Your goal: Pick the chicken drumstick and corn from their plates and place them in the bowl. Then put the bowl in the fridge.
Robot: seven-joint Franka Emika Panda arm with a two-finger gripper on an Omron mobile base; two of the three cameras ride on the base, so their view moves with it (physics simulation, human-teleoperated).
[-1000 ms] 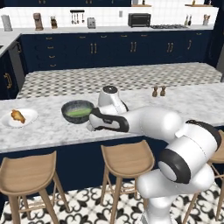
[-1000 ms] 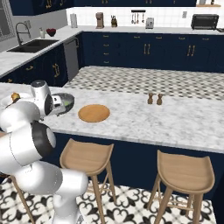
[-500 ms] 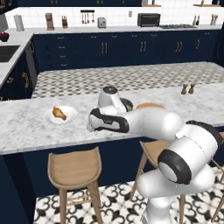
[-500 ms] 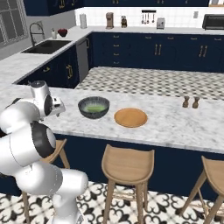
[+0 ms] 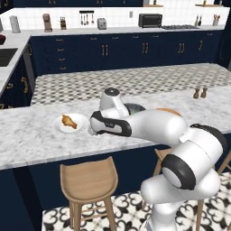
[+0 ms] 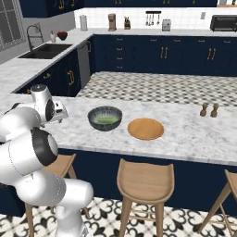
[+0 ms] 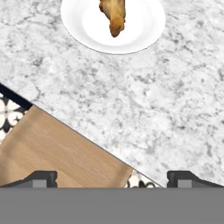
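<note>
Nearest, two wooden stools (image 6: 144, 178) stand at the front edge of the marble desk (image 5: 27, 135), and the seat of another stool (image 7: 52, 153) shows in the hand view, under the wrist camera. Above that desk edge hangs the gripper (image 7: 113, 177), its fingers (image 7: 41, 177) spread wide apart with nothing between them, pointing down at the bare marble just short of the white plate (image 5: 81, 122). On that plate lies the chicken drumstick (image 5: 68, 121), golden-brown, untouched and near the plate's middle; in the hand view it sits at the top edge, well clear of the fingers. In the left base view the arm reaches across the desk from the right, its hand just beside the white plate. Further along the desk to the robot's right sits the bowl (image 6: 105, 118), dark and speckled, with something green lying inside it, and just beside it the orange-brown plate (image 6: 146, 128), bare. Beyond them, near the far right of the desk, stand two small brown shakers (image 6: 209, 110). Farthest off, navy cabinets (image 5: 103, 56) run along the back wall under a light counter, with a sink (image 6: 44, 50) at the left.
</note>
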